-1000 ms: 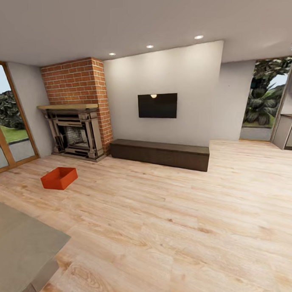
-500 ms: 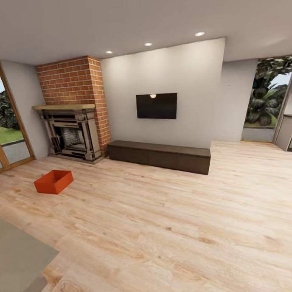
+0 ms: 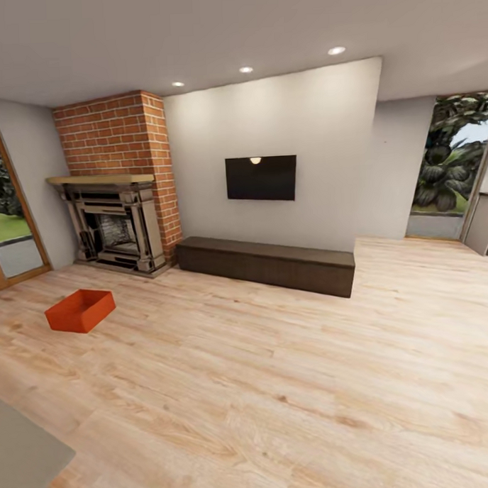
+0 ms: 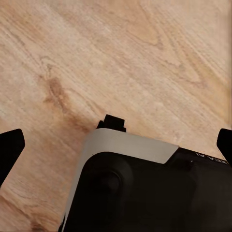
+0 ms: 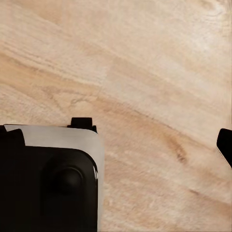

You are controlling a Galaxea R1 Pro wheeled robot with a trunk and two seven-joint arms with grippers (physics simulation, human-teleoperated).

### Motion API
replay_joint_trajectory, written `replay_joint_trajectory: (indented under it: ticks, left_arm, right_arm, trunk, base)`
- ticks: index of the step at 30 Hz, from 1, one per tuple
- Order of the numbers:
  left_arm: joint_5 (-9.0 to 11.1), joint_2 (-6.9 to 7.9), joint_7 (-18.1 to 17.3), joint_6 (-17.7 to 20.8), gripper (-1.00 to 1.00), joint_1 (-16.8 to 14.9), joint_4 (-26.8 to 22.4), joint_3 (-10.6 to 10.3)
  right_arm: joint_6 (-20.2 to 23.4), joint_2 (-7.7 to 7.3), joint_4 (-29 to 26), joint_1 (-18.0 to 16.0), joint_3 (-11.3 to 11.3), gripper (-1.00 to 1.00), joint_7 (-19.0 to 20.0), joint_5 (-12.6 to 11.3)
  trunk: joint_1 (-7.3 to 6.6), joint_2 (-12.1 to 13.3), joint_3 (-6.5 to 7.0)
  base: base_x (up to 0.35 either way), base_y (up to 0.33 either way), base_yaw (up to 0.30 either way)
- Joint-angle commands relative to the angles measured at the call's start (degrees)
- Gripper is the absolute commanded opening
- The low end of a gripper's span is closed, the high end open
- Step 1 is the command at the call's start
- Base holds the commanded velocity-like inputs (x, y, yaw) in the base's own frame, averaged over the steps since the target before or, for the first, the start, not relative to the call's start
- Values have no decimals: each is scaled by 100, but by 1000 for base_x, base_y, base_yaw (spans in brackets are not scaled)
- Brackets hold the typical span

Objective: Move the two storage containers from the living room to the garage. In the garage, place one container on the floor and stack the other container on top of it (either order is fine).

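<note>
One orange-red storage container (image 3: 79, 310) sits on the light wood plank floor (image 3: 278, 384) of the living room, at the left of the head view and in front of the brick fireplace (image 3: 115, 228). It is open-topped and looks empty. My left gripper (image 4: 116, 145) hangs over bare planks; its dark fingertips (image 4: 9, 150) stand far apart, open, with nothing between them. In the right wrist view my right gripper (image 5: 118, 140) is likewise open over the wood, one fingertip (image 5: 225, 145) showing at the frame's edge. Both wrist views also show part of my own grey and black body.
A long dark low cabinet (image 3: 266, 264) runs along the white wall under a wall-mounted screen (image 3: 261, 178). Wood-framed glass doors (image 3: 6, 233) are at the far left. An opening with greenery (image 3: 447, 185) is at the far right. A grey furniture corner (image 3: 22, 452) is near me, bottom left.
The whole head view has shifted, so the camera moved: container, fireplace and grey furniture corner slide left in the picture. No object has moved in the room.
</note>
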Motion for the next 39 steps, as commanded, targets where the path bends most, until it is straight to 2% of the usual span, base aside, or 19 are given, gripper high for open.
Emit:
replay_joint_trajectory:
  ticks: [1,21,30,39]
  left_arm:
    - [23,-1,9,-17,100,-4,3,-5]
    - [32,5,9,-8,100,-4,3,-5]
    - [34,3,9,-16,100,-4,3,-5]
    - [32,-4,9,-17,100,-4,3,-5]
  right_arm:
    - [-32,1,15,-7,52,100,-4,-57]
    - [-41,8,15,-7,97,100,-11,-25]
    - [33,58,15,-7,23,100,3,-85]
    - [21,47,15,-7,9,100,4,-93]
  trunk:
    - [3,-4,-7]
    - [3,-4,-7]
    - [3,-4,-7]
    - [3,-4,-7]
  base:
    - [318,0,0]
    - [320,0,0]
    - [321,0,0]
    - [321,0,0]
